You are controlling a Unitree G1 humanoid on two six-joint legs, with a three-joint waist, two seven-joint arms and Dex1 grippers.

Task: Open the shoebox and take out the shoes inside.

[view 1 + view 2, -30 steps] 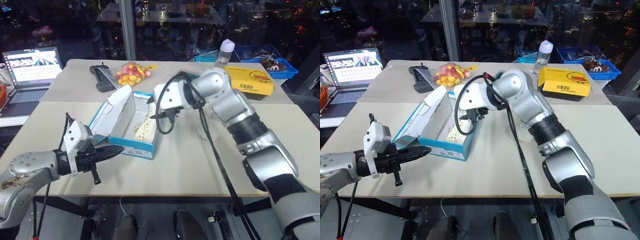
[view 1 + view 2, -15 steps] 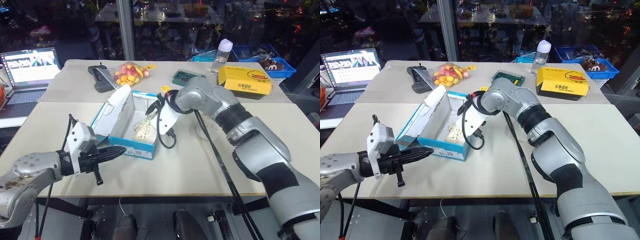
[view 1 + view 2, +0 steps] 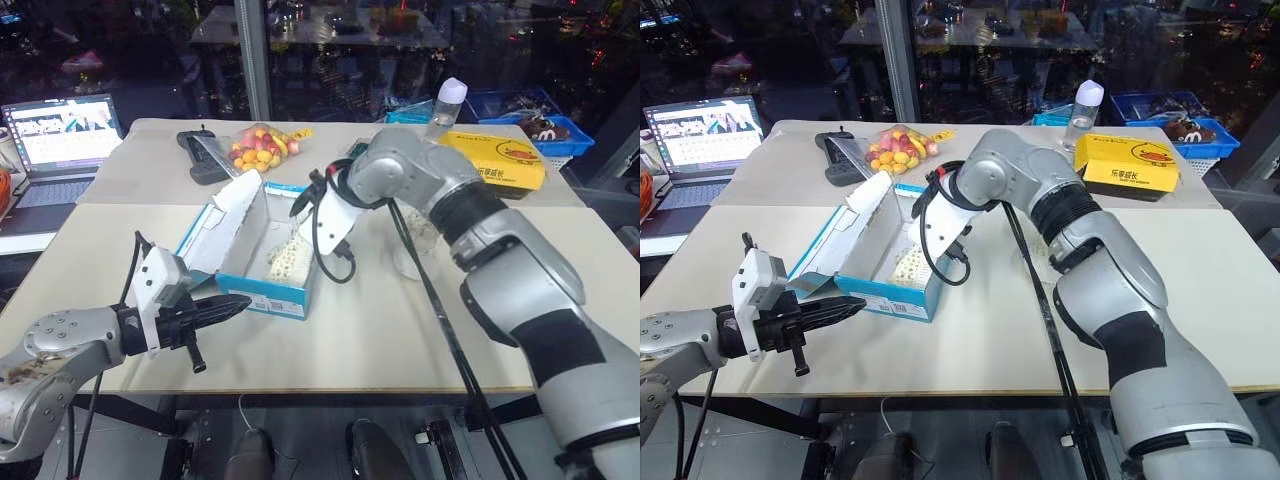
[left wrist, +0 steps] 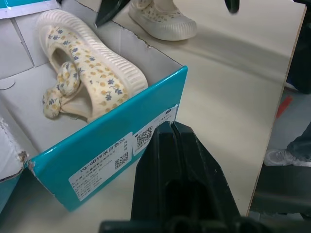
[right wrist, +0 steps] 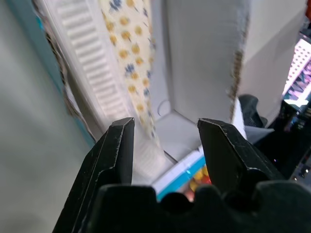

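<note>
The blue shoebox (image 3: pixel 262 292) stands open on the table with its lid (image 3: pixel 232 215) raised on the left side. A cream shoe (image 4: pixel 87 73) with a small flower print lies on its side inside, at the box's right wall. A second cream shoe (image 4: pixel 163 22) sits on the table just right of the box. My right gripper (image 5: pixel 165 128) is open and angled down over the far right part of the box, its fingertips just short of the boxed shoe's sole. My left gripper (image 3: pixel 235 302) is shut and empty, level, pointing at the box's near end.
A laptop (image 3: pixel 65 135) is at the far left. At the back lie a black device (image 3: pixel 205 155), a bag of coloured fruit (image 3: pixel 262 147), a bottle (image 3: pixel 447 105), a yellow duck box (image 3: pixel 500 160) and a blue basket (image 3: pixel 545 125). A black cable (image 3: pixel 430 300) trails from my right arm.
My right wrist has rolled and tipped downward, bringing the gripper lower over the box's far right part. The left arm has stayed put.
</note>
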